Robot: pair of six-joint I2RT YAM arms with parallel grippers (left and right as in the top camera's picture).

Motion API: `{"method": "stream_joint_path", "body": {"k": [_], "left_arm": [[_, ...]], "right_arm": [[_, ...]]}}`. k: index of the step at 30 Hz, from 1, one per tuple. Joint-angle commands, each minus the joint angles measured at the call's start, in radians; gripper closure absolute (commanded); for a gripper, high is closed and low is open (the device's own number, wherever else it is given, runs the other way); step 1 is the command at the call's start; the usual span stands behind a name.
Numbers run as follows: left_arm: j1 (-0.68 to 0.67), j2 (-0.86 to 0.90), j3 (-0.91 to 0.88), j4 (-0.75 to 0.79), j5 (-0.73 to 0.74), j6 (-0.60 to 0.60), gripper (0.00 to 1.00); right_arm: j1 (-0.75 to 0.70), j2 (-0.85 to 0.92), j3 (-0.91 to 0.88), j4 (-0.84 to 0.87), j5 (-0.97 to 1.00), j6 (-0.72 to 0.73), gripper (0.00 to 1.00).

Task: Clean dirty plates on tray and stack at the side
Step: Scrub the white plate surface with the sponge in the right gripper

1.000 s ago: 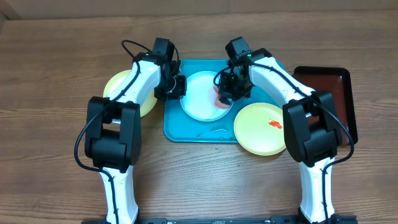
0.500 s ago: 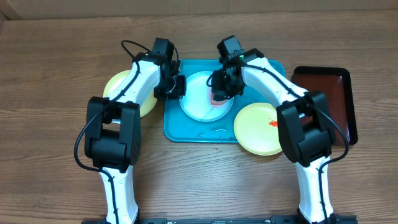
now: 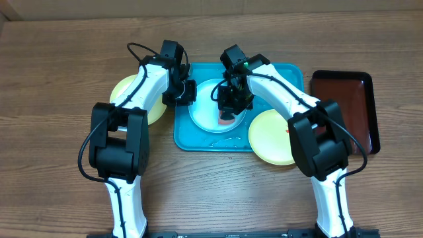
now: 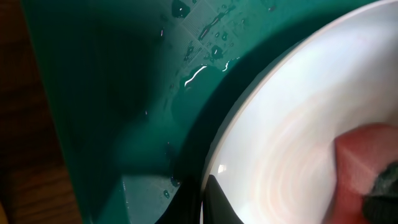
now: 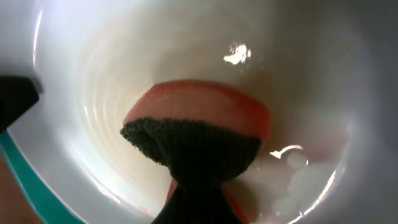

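In the left part of the tray (image 3: 188, 140) lies the white plate (image 3: 201, 116), its left rim pinched by the left gripper (image 3: 187, 94), while the right gripper (image 3: 230, 109) clamps a red sponge (image 5: 205, 102) pressed onto the plate's centre.

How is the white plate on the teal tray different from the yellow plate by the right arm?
The white plate lies fully inside the tray; the yellow plate overhangs the tray's corner onto the table. The white plate has a sponge pressed on it by the right claw; no tool is on the yellow plate. The yellow plate shows a red smear; the white plate looks only faintly pink. Both are round and lie flat.
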Motion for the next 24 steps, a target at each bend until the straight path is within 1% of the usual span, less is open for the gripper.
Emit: {"method": "stream_joint_path", "body": {"k": [1, 3, 6, 10, 18, 21, 24], "left_arm": [[-0.006, 0.021, -0.009, 0.004, 0.004, -0.003, 0.96], [-0.006, 0.021, -0.009, 0.004, 0.005, -0.003, 0.96], [-0.006, 0.021, -0.009, 0.005, 0.005, -0.003, 0.96], [-0.006, 0.021, -0.009, 0.004, 0.004, -0.003, 0.96], [-0.006, 0.021, -0.009, 0.004, 0.005, -0.003, 0.96], [-0.007, 0.021, -0.009, 0.004, 0.004, -0.003, 0.95], [-0.006, 0.021, -0.009, 0.004, 0.004, -0.003, 0.96]], "right_arm": [[0.003, -0.058, 0.013, -0.015, 0.037, -0.021, 0.96], [0.004, -0.057, 0.006, -0.029, 0.108, -0.008, 0.96], [0.004, -0.057, 0.006, -0.055, 0.236, 0.055, 0.96], [0.002, -0.057, 0.006, -0.030, 0.320, 0.085, 0.96], [0.010, -0.045, 0.006, 0.201, 0.310, 0.050, 0.96], [0.022, -0.019, 0.006, 0.253, 0.266, 0.050, 0.96], [0.029, 0.014, 0.006, 0.261, 0.179, 0.050, 0.96]]}}
